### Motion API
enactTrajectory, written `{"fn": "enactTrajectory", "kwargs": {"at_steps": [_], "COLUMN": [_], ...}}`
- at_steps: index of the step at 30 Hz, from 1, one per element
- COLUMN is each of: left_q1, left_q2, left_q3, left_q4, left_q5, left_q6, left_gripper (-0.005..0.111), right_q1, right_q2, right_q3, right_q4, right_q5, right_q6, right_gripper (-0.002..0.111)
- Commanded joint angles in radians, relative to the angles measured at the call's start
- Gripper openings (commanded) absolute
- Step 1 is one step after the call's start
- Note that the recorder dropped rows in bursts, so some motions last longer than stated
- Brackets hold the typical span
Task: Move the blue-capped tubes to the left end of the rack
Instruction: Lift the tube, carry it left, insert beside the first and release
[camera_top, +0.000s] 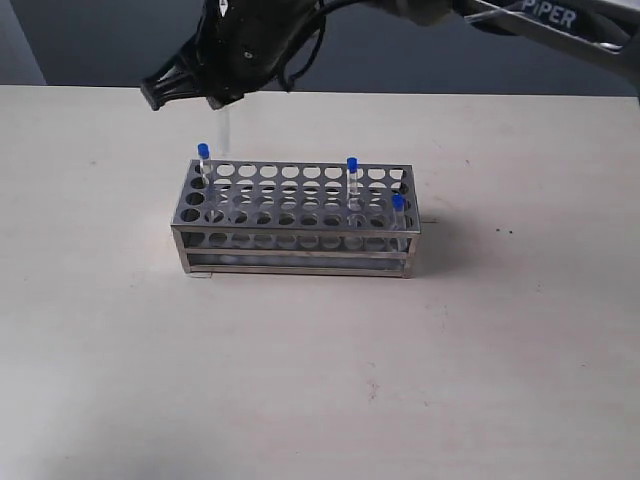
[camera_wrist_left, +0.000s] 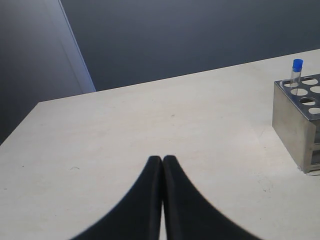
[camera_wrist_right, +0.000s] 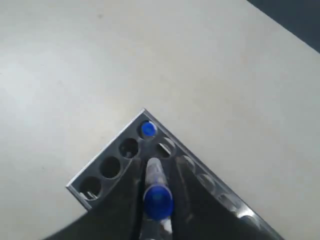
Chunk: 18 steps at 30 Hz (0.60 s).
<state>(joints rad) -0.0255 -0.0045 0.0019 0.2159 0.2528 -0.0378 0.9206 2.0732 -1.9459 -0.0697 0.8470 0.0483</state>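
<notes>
The steel rack (camera_top: 300, 262) stands mid-table. Blue-capped tubes sit in its far-left corner hole (camera_top: 203, 153), toward the right in the second row (camera_top: 352, 166) from the back and near the right end (camera_top: 398, 204). My right gripper (camera_top: 222, 100) reaches across and hovers above the rack's left end, shut on a fourth blue-capped tube (camera_top: 229, 126) that hangs upright. In the right wrist view this tube (camera_wrist_right: 158, 200) sits between the fingers of the right gripper (camera_wrist_right: 155, 172), above holes beside the corner tube (camera_wrist_right: 147, 129). My left gripper (camera_wrist_left: 162, 160) is shut and empty over bare table, left of the rack (camera_wrist_left: 292, 120).
The pale table (camera_top: 320, 380) extends around the rack on all sides. A dark wall (camera_top: 100, 40) runs behind the table's far edge. The right arm (camera_top: 540, 20) crosses the upper right of the exterior view.
</notes>
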Motion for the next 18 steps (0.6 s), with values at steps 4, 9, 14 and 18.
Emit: {"fn": "enactTrajectory", "kwargs": {"at_steps": [4,9,14,18], "left_q1": [-0.007,-0.007,-0.007,-0.007], "left_q2": [0.004,0.004,0.004,0.004], "left_q3": [-0.002,-0.002,-0.002,-0.002], "left_q4": [0.006,0.006,0.006,0.006], "left_q5": [-0.013,-0.013,-0.013,-0.013], "left_q6": [-0.003,-0.003,-0.003,-0.003], "left_gripper": [0.000,0.000,0.000,0.000], "right_q1": [-0.001,-0.001,-0.001,-0.001], "right_q2": [0.061,0.114,0.145,0.169], "right_q3": [-0.016,-0.087,-0.129,-0.135], "right_q4": [0.085,0.085,0.110,0.124], "right_q5": [-0.056,0.004,0.015,0.021], "right_q6": [-0.100,-0.121,-0.125,-0.125], "right_gripper": [-0.001,-0.001,-0.001,-0.001]}}
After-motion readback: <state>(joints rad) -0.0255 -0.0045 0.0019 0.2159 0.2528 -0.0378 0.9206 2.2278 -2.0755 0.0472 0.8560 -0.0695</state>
